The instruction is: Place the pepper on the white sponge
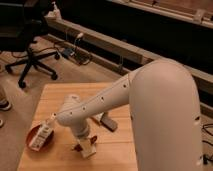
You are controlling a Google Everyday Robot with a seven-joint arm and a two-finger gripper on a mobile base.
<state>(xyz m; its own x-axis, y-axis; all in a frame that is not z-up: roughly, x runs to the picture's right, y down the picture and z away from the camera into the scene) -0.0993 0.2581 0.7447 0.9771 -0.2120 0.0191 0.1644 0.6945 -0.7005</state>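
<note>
My gripper (85, 145) reaches down to the wooden table (115, 150) near its front edge, at the end of the white arm (100, 102). A small red thing, apparently the pepper (77, 147), shows right at the gripper's left side, at or just above the table top. A pale white block (90, 151), possibly the white sponge, lies directly under and beside the gripper, partly hidden by it. I cannot tell whether the pepper is held or resting.
A red bowl (36, 142) with a white packet (42, 134) in it sits at the table's left front. A grey object (108, 121) stands behind the gripper. An office chair (27, 55) and floor cables (75, 52) lie beyond the table.
</note>
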